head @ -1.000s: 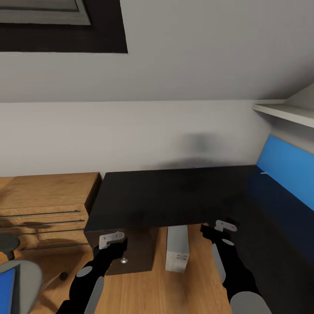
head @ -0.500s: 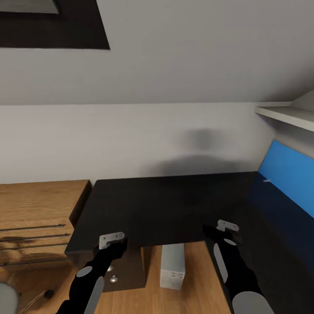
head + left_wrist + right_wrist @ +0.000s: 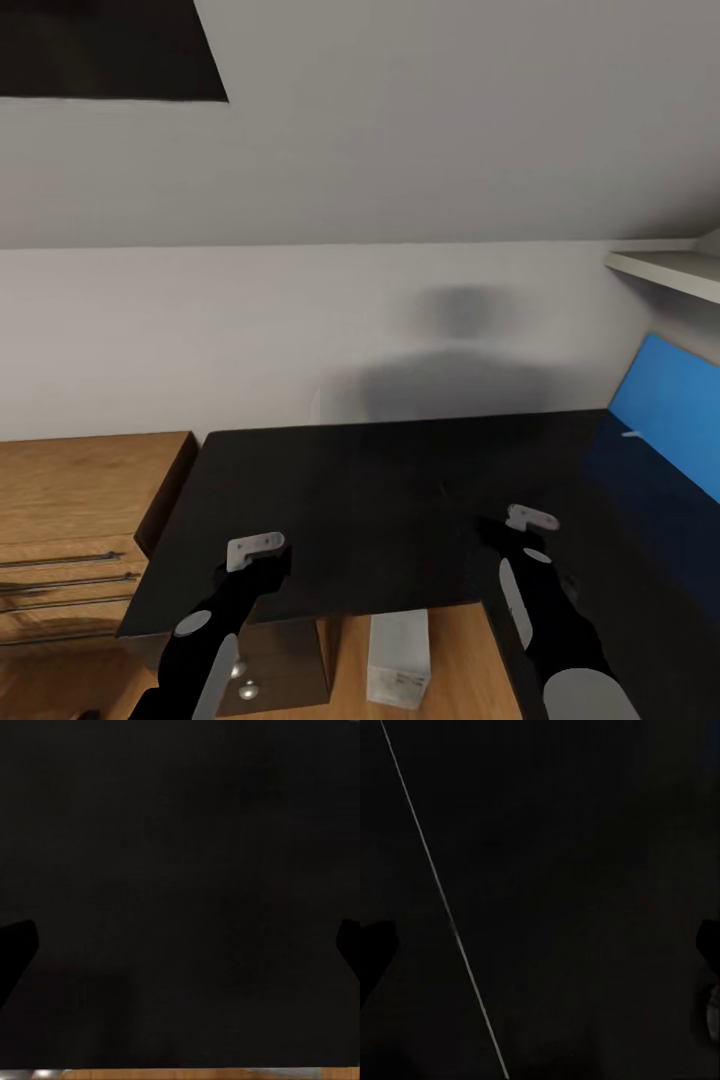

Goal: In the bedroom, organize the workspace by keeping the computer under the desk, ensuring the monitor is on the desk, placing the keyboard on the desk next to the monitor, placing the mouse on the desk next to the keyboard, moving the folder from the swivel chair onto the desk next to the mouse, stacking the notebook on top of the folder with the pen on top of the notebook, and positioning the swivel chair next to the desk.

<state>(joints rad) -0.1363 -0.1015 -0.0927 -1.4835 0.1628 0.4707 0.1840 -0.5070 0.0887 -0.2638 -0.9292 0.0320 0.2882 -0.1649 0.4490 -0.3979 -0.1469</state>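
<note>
The black top of the desk point(image 3: 400, 490) spreads across the middle of the head view, and a small dark object, seemingly the mouse, lies on it by my right gripper. Under its front edge stands the light grey computer point(image 3: 400, 662). My left gripper point(image 3: 262, 566) hovers open over the desk's front left part, its dark fingertips point(image 3: 15, 954) wide apart above the black top point(image 3: 180, 870). Over the front right part my right gripper point(image 3: 517, 540) is open too, above the same black surface point(image 3: 585, 870). A short white stick, seemingly the pen point(image 3: 632, 433), lies far right. The monitor, keyboard, folder and swivel chair are out of view.
A light wooden dresser point(image 3: 70, 500) with bar handles abuts the desk on the left. The dark drawers with silver knobs point(image 3: 247, 688) sit under the desk's left end. A bright blue panel point(image 3: 670, 395) and a white shelf point(image 3: 665, 272) are at the far right. A white wall is behind.
The camera has moved closer to the desk and turned right: the dresser slid left, the chair with the blue folder left the view, and both open grippers now hang over the desk top.
</note>
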